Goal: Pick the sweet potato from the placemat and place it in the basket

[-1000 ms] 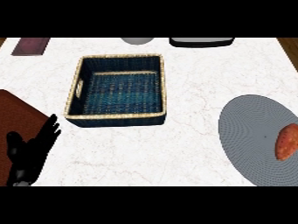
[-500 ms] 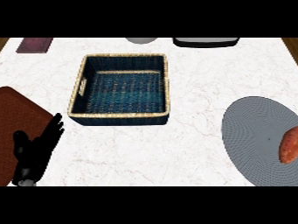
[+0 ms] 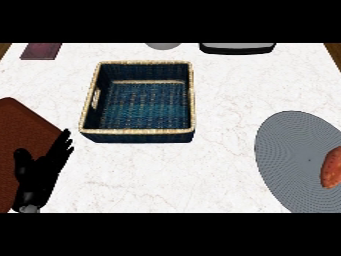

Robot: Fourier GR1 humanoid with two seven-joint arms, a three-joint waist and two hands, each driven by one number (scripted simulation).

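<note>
Orange sweet potato (image 3: pixel 337 166) lies ungrasped on the grey placemat (image 3: pixel 291 145) at right, basket (image 3: pixel 140 132) seemingly empty, left hand (image 3: pixel 38 170) resting lower left, fingers (image 3: pixel 61 148) straight.

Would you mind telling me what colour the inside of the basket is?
Dark blue weave, with a pale straw-coloured rim; the basket shows best in the head view.

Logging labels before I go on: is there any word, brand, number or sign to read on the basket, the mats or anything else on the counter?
None: no readable text shows in the head view.
Basket: woven rim and dark weave, no label.
Grey placemat and sweet potato: no marking.
Brown mat: plain.
Dark red flat thing at the far left edge: no lettering to make out.
Black and white thing at the far edge: cut off, nothing to read.
</note>
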